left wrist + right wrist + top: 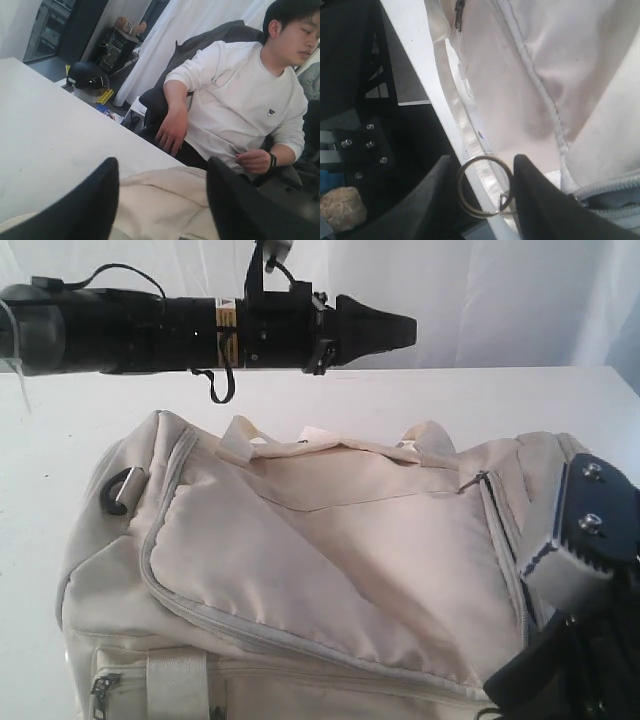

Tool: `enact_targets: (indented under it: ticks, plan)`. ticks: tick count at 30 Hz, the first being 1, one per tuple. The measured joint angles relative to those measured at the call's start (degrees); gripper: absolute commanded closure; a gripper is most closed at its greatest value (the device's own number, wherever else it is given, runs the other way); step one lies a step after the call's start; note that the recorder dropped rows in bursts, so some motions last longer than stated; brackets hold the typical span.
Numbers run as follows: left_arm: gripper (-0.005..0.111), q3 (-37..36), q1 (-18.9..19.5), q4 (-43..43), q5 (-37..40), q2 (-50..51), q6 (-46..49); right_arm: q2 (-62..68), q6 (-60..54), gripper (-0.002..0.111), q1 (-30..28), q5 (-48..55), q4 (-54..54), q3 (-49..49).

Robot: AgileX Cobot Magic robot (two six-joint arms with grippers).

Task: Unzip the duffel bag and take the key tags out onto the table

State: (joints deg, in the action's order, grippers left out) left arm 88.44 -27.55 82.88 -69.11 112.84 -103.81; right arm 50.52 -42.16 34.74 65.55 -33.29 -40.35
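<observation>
Aloft, left fingers [95, 200] spread wide, empty, right fingers [535, 200] pinching metal ring [485, 186] beside duffel bag [330, 540].

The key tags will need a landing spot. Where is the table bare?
Bare table lies behind the duffel bag, under the left pincer, and along its left end. Crowded: the bag's right end, where the right pincer holds a metal ring.

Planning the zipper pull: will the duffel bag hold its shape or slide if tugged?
Probably floppy: the duffel bag shows folds and a sagging top, so fabric would likely bunch. It looks loosely filled, so it may slide on the smooth table unless braced.
</observation>
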Motion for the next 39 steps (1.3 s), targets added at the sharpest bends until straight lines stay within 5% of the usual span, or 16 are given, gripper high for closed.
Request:
enact_targets:
  ticks: [8, 21, 32, 35, 39]
  plan:
    - [0.044, -0.93, -1.00, 14.98, -0.14, -3.62, -9.20, 0.00, 0.70, 0.108, 0.00, -8.07, -0.23, 0.00]
    - [0.044, -20.45, -3.63, 16.65, -0.35, -12.01, -10.05, 0.00, 3.65, 0.108, 0.00, -9.89, 2.07, 0.00]
    - [0.044, -39.60, -15.09, 12.21, -0.67, -21.08, -3.71, 0.00, 3.77, 0.107, 0.00, -9.73, 2.17, 0.00]
    - [0.044, -42.61, -16.55, 9.37, -0.82, -21.59, -1.01, 0.00, 3.77, 0.095, 0.00, -8.53, 2.28, 0.00]
    - [0.044, -45.30, -16.80, 2.85, -0.82, -21.62, 3.57, 0.00, 5.40, 0.064, 0.00, -6.45, 2.28, 0.00]
